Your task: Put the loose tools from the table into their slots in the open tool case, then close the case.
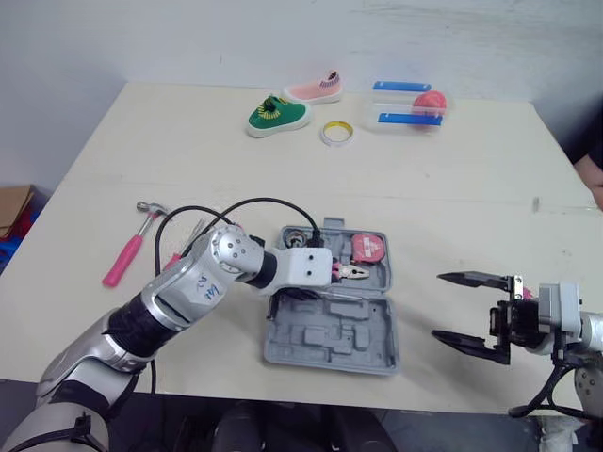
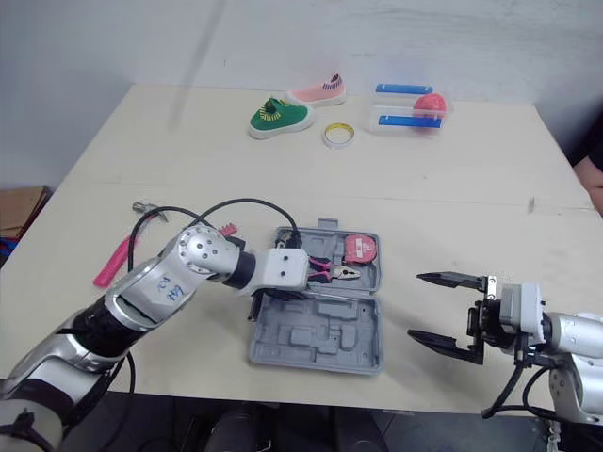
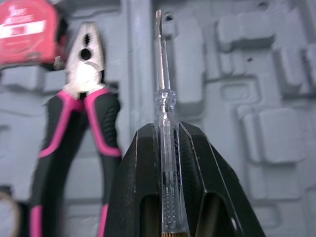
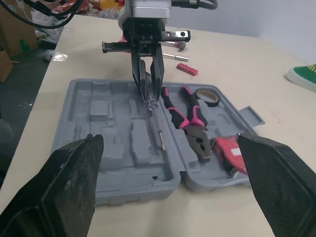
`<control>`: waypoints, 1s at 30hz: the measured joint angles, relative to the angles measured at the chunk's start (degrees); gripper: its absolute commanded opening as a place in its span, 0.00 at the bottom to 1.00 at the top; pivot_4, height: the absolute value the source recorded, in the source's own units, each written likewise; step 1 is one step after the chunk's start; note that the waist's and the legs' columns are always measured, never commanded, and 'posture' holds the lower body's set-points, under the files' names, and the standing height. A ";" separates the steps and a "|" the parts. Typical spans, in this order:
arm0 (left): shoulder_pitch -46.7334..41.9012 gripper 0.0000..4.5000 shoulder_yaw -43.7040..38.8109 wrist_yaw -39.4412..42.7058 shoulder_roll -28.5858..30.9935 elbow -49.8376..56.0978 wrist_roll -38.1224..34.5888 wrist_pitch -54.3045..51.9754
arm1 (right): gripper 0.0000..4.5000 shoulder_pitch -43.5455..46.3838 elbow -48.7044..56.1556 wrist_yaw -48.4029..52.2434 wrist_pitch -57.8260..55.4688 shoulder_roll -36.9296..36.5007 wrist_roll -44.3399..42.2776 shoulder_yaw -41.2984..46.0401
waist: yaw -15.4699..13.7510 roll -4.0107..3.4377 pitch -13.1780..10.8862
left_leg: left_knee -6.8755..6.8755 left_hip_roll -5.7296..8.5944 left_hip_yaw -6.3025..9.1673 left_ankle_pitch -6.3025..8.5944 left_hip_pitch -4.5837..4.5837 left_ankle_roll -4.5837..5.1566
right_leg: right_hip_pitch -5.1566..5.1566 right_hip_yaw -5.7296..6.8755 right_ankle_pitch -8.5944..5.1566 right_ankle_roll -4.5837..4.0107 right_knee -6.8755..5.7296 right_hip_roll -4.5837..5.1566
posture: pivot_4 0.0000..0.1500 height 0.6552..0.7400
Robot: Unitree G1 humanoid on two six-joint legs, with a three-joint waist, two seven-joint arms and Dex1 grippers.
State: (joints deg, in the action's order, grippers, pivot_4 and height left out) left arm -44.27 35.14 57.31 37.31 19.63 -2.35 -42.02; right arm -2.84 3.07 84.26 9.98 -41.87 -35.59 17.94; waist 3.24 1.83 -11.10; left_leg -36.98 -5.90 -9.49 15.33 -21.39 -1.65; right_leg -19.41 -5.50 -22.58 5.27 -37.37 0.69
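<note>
Hammer [image 1: 129, 250] is out on the far left of the table, pink handle and all, with another pink-handled tool close beside it. I'd count it as a loose tool not yet put away. Near it there's a small red piece [image 2: 226, 228]; can't tell what that is.

Moving in, the left gripper [image 4: 150, 90] is clamped on the clear handle of a screwdriver [image 3: 163, 98], with the shaft sticking straight out past the fingertips. Makes sense to me: gripping it by the handle leaves the blade free to go nose-first into a long groove. It's angled down into the tool case [image 1: 320, 344], over the empty moulded half right beside the hinge ridge. Can't say if the tip is touching the plastic yet.

Just across that ridge, the pliers [image 3: 85, 69] and the red tape measure [image 1: 367, 250] already sit in their pockets.

Far right, the right gripper [image 1: 438, 306] hangs off the side of the case with its fingers spread wide and nothing in them. My guess is it's parked clear of the case, ready to steady it or flip it shut later.
</note>
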 measured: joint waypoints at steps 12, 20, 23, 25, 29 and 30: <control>1.22 0.02 0.75 1.14 1.47 -0.51 3.50 1.07 | 1.00 -0.14 -0.40 -0.15 1.41 0.74 0.46 -0.02 | -0.12 0.00 0.00 | -0.08 0.00 0.01 -0.02 0.08 0.06 | 0.08 -0.01 0.03 -0.01 -0.07 0.31 | 1.00 1.00; 1.34 0.02 0.80 1.73 1.50 -2.22 5.22 5.13 | 1.00 -0.28 -0.41 -0.54 1.66 1.37 0.49 -0.13 | -0.12 0.00 0.00 | -0.10 0.05 0.04 -0.03 0.11 0.11 | 0.15 0.06 0.04 0.00 -0.09 0.44 | 1.00 1.00; 2.04 0.27 0.49 1.65 1.16 -2.22 5.80 5.64 | 1.00 -0.19 -0.41 -0.61 2.09 1.46 0.49 -0.13 | -0.09 0.00 0.00 | -0.09 0.08 0.04 -0.03 0.12 0.14 | 0.15 0.13 0.04 0.01 -0.09 0.53 | 1.00 1.00; 2.37 0.46 0.51 1.09 0.65 -2.33 6.97 6.69 | 1.00 -0.17 -0.41 -0.62 2.13 1.46 0.49 -0.13 | -0.14 0.00 0.00 | -0.09 0.11 0.04 -0.03 0.10 0.17 | 0.15 0.16 0.04 0.01 -0.09 0.58 | 1.00 1.00; 2.52 0.53 -0.57 1.77 2.20 -0.32 7.59 7.31 | 1.00 -0.06 -0.42 -0.61 2.02 1.46 0.45 -0.14 | -0.07 0.00 0.00 | -0.05 0.16 0.02 -0.02 0.09 0.21 | 0.14 0.21 0.04 0.01 -0.06 0.69 | 1.00 1.00; 2.57 0.53 -0.73 2.18 2.63 0.35 7.58 7.26 | 1.00 -0.13 -0.43 -0.60 1.96 1.45 0.45 -0.14 | -0.05 0.00 0.00 | -0.04 0.16 0.01 -0.02 0.09 0.21 | 0.14 0.21 0.04 0.01 -0.06 0.69 | 1.00 1.00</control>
State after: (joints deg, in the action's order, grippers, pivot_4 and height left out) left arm -41.70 34.41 59.48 39.93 19.98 5.24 -34.76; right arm -2.96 2.63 83.66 11.94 -40.42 -35.14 17.80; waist 3.18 1.83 -11.10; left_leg -37.02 -5.73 -9.48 15.31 -21.30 -1.44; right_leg -19.27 -5.29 -22.54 5.28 -37.42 1.38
